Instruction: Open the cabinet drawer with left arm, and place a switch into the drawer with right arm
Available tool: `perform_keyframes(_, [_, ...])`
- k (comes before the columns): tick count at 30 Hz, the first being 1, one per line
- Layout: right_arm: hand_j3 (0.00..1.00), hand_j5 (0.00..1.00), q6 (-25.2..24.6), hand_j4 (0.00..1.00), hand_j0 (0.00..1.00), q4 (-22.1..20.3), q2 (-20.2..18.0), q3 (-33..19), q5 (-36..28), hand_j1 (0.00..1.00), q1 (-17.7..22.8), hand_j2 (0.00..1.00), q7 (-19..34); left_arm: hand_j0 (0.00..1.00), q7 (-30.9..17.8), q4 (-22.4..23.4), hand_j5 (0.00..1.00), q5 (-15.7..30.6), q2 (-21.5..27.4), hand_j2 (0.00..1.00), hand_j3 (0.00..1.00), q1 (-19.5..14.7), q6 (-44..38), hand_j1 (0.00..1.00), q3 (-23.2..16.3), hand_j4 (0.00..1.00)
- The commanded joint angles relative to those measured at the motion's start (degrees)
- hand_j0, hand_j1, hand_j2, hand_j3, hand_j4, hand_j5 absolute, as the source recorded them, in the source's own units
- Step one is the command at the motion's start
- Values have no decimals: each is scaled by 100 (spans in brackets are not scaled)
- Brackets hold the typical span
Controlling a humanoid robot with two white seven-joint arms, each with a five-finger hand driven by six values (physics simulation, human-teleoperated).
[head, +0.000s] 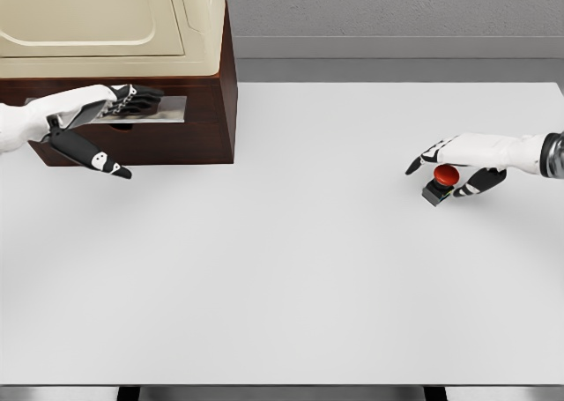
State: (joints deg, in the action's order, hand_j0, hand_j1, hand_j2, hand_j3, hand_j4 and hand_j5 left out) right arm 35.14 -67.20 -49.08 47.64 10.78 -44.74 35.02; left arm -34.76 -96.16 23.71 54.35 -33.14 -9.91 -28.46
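Left hand [99, 123]: enters from the left edge; four dark fingers [137, 100] reach flat against the metal plate of the drawer front, thumb hanging apart and pointing down to the right; whether the fingertips hook the handle cannot be told
Drawer front [167, 112]: pale metallic strip set in the dark wood face, flush with the cabinet body, shut
Cabinet [207, 128]: dark brown wooden box at the far left corner of the table, standing on the surface; a cream-coloured casing [106, 22] sits on top of it
Right hand [458, 161]: enters from the right edge, palm down, fingers loosely curved over the switch with index finger extended to the left and thumb below; closed grasp not evident, contact with the cap cannot be told
Switch [443, 181]: red domed button on a small dark square base, standing upright on the table directly beneath the right hand, well apart from the cabinet
Table [282, 278]: wide white surface; grey wall behind
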Motion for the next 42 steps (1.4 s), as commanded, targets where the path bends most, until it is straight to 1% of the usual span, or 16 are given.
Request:
perform_keyframes(1, [76, 76, -14, 76, 76, -3, 4, 0, -32, 76, 0, 76, -2, 100, -24, 9, 100, 72, -83, 100, 100, 0, -20, 100, -20, 100])
perform_keyframes(7, [75, 75, -14, 75, 75, 5, -5, 53, -32, 75, 0, 75, -2, 100, -24, -52, 100, 90, -74, 100, 100, 97, -20, 100, -20, 100])
perform_keyframes(9, [73, 73, -14, 73, 73, 14, -5, 70, -41, 73, 0, 73, -2, 100, -24, -61, 100, 90, -65, 100, 100, 114, -20, 100, -11, 100])
perform_keyframes(11, [72, 72, -14, 72, 72, 14, -5, 70, -41, 72, 0, 72, -2, 100, -24, -61, 100, 98, -65, 100, 100, 202, -20, 100, -2, 100])
perform_keyframes(14, [69, 69, -14, 69, 69, 14, -5, 70, -41, 69, 0, 69, -2, 100, -24, -78, 100, 133, -4, 100, 100, 281, -11, 100, -2, 100])
perform_keyframes(15, [64, 64, -14, 64, 64, 32, -5, 70, -41, 64, 0, 64, -2, 100, -24, -78, 100, 133, -4, 100, 100, 308, -11, 100, -2, 100])
perform_keyframes(21, [61, 61, -14, 61, 61, 49, -5, 70, -41, 61, 0, 61, -2, 100, -24, -114, 100, 169, 14, 100, 100, 317, -3, 100, -11, 100])
perform_keyframes(23, [59, 59, -14, 59, 59, 49, -5, 61, -41, 59, 0, 59, -2, 100, -24, -166, 100, 248, 31, 100, 100, 317, -11, 100, -20, 100])
perform_keyframes(28, [59, 59, -14, 59, 59, 32, -5, 53, -49, 59, -70, 59, -2, 100, -24, -360, 100, 494, 313, 100, 100, 396, -11, 100, -20, 100])
perform_keyframes(30, [56, 56, -14, 56, 56, 32, 4, 53, -49, 56, -88, 56, -2, 100, -24, -368, 100, 511, 348, 100, 100, 440, -11, 100, -20, 100])
perform_keyframes(33, [56, 56, -14, 56, 56, 5, -5, 53, -58, 56, -114, 56, -2, 100, -24, -377, 100, 520, 462, 100, 100, 440, -11, 100, -29, 100])
perform_keyframes(36, [56, 56, -14, 56, 56, -12, 4, 53, -67, 56, -149, 56, -2, 100, -24, -404, 100, 784, 585, 100, 100, 457, -20, 100, -55, 100])
perform_keyframes(38, [54, 54, -14, 54, 54, -12, 4, 53, -67, 54, -149, 54, -2, 100, -24, -421, 100, 828, 717, 100, 100, 448, -20, 100, -55, 100])
perform_keyframes(42, [53, 53, -14, 53, 53, -21, -5, 61, -76, 53, -220, 53, -2, 100, -24, -421, 100, 881, 796, 100, 100, 431, -20, 100, -64, 100])
